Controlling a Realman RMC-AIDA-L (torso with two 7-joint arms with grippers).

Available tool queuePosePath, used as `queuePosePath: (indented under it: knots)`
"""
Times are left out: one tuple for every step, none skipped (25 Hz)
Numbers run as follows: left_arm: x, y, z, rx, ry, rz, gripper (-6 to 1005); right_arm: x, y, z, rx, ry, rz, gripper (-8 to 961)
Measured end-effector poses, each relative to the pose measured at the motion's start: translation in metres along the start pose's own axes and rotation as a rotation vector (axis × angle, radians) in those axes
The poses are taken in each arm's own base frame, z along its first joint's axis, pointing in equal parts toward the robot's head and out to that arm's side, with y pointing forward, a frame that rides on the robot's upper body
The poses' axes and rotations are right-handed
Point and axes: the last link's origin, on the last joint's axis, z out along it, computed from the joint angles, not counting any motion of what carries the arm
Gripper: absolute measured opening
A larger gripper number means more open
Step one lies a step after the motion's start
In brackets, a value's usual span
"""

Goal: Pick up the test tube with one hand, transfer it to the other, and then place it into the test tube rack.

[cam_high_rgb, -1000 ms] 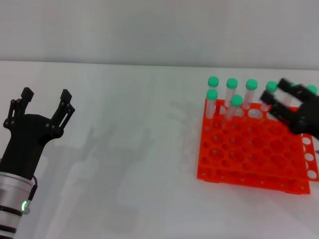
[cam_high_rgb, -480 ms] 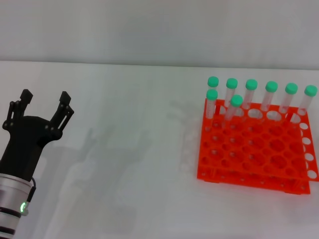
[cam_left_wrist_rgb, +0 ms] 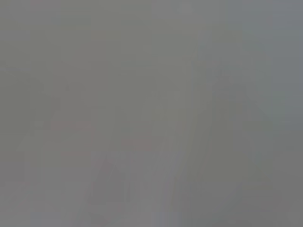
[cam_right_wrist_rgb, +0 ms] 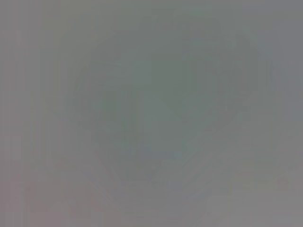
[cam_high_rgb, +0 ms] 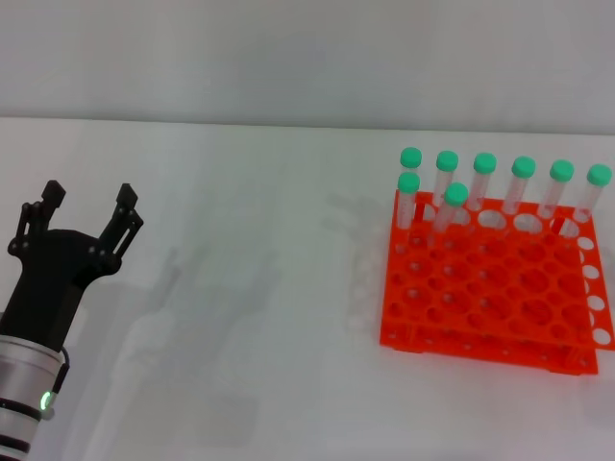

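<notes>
Orange-red square plastic test tube rack (cam_high_rgb: 490, 293) with the grid of round holes sits on the right of the white worktop (cam_high_rgb: 259, 240). Eight slim clear test tubes with green screw caps stand upright in it: six along the far row, plus two more at the left end just in front. One of those two, the test tube (cam_high_rgb: 449, 208), leans a bit. Black multi-fingered left claw (cam_high_rgb: 85, 202) hangs over the left side, well apart from the rack, fingers spread wide with nothing in them. Right claw isn't visible, and both wrist views are grey blur.
</notes>
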Motion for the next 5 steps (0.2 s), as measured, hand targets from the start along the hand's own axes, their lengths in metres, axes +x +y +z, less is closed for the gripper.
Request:
queuePosePath:
  knots:
    - [-0.0003, -0.0006, 0.0000, 0.003, -0.002, 0.000, 893, 0.0006, -0.0012, -0.0002, 0.010, 0.003, 0.003, 596]
    - [-0.0004, -0.0011, -0.0001, 0.005, -0.004, 0.001, 893, 0.0008, -0.0018, -0.0002, 0.015, 0.004, 0.005, 596]
    - [-0.0005, -0.0013, -0.0001, 0.005, -0.004, 0.001, 893, 0.0021, -0.0027, -0.0009, 0.026, 0.010, 0.013, 596]
    - [-0.0006, -0.0015, -0.0001, 0.006, -0.005, 0.001, 893, 0.0030, -0.0030, -0.0013, 0.031, 0.014, 0.018, 596]
    - [-0.0008, -0.0016, -0.0001, 0.006, -0.006, 0.001, 893, 0.0036, -0.0030, -0.0016, 0.033, 0.017, 0.021, 596]
